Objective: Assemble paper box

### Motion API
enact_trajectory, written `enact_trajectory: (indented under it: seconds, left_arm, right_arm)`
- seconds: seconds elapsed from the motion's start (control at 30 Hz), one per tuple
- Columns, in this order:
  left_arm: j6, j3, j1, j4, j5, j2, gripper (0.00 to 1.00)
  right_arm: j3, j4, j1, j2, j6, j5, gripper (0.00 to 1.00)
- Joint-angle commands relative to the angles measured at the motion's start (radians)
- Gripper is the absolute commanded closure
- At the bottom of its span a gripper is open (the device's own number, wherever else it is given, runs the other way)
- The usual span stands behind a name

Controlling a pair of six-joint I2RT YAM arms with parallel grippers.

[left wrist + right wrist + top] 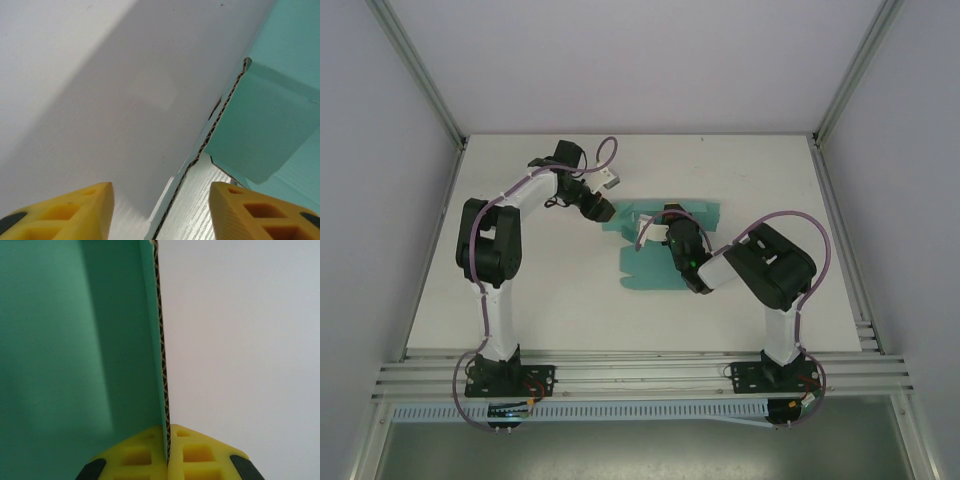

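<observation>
Near the middle of the white table [540, 290] lies the paper box [645, 270], a teal corrugated sheet, mostly flat, with its far portion partly raised. The right gripper [665, 232] reaches over the sheet. Its wrist view shows the yellow fingers [200, 455] pressed together on the raw fluted edge of one upright panel [75, 340], pinching right at the panel's rim. The left gripper [603, 211] hovers at the sheet's far-left corner with its fingers [75, 212] spread and gripping nothing. A folded flap [265, 130] stands just ahead and to its right, its cut edge running down toward the gap.

The step in hand looks like raising a side wall and tucking the neighbouring flap against it. To do it well, the right gripper should probably hold the panel square and steady rather than pull, since a grip so near the rim could slip off or crease the thin card. The left gripper would need to come in low and push the flap near its crease line, not at its free tip, so the fold turns cleanly. Any sideways drag risks sliding the whole sheet across the smooth table.
</observation>
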Motion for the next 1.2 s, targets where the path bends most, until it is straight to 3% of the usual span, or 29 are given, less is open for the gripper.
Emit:
enact_trajectory:
  seconds: [0.0, 0.1, 0.17, 0.27, 0.4, 0.53, 0.67, 0.77, 0.9, 0.97, 1.07, 1.1, 1.13, 1.17]
  left_arm:
    - [0.011, 0.03, 0.001, -0.037, 0.053, -0.001, 0.66]
    - [-0.037, 0.024, -0.003, -0.015, 0.088, -0.011, 0.89]
    - [-0.075, -0.005, -0.021, 0.013, 0.06, -0.043, 1.0]
    - [-0.142, -0.09, -0.063, 0.102, -0.032, -0.122, 1.0]
    - [-0.195, -0.188, -0.108, 0.196, 0.102, -0.187, 1.0]
    - [-0.26, -0.187, -0.152, 0.243, 0.081, -0.168, 1.0]
    - [-0.276, -0.187, -0.167, 0.27, 0.159, -0.149, 1.0]
    - [-0.29, -0.212, -0.173, 0.292, 0.115, -0.16, 1.0]
    - [-0.296, -0.269, -0.171, 0.307, 0.04, -0.196, 0.6]
    - [-0.293, -0.319, -0.171, 0.33, 0.009, -0.236, 0.58]
    - [-0.296, -0.402, -0.17, 0.387, -0.094, -0.315, 0.43]
    - [-0.302, -0.429, -0.171, 0.407, -0.137, -0.342, 0.1]
    - [-0.31, -0.449, -0.171, 0.422, -0.176, -0.366, 0.02]
    - [-0.322, -0.469, -0.169, 0.439, -0.222, -0.381, 0.02]
  right_arm:
    - [0.016, -0.046, 0.004, -0.02, 0.034, 0.022, 1.0]
    - [0.032, -0.051, 0.007, -0.012, 0.043, 0.039, 1.0]
    - [0.039, -0.052, 0.013, -0.006, 0.04, 0.054, 1.0]
    - [0.041, -0.043, 0.02, -0.003, 0.038, 0.063, 1.0]
    - [0.036, -0.033, 0.03, -0.006, 0.06, 0.061, 1.0]
    - [0.027, -0.036, 0.042, -0.016, 0.073, 0.058, 1.0]
    - [0.008, -0.027, 0.055, -0.026, 0.076, 0.058, 1.0]
    - [-0.011, -0.022, 0.055, -0.038, 0.086, 0.064, 1.0]
    - [-0.039, -0.016, 0.054, -0.054, 0.09, 0.064, 1.0]
    - [-0.048, -0.005, 0.052, -0.054, 0.079, 0.06, 1.0]
    - [-0.066, 0.012, 0.048, -0.047, 0.056, 0.036, 1.0]
    - [-0.064, 0.016, 0.048, -0.04, 0.052, 0.042, 1.0]
    - [-0.062, 0.027, 0.046, -0.034, 0.049, 0.045, 1.0]
    - [-0.065, 0.046, 0.046, -0.027, 0.041, 0.044, 1.0]
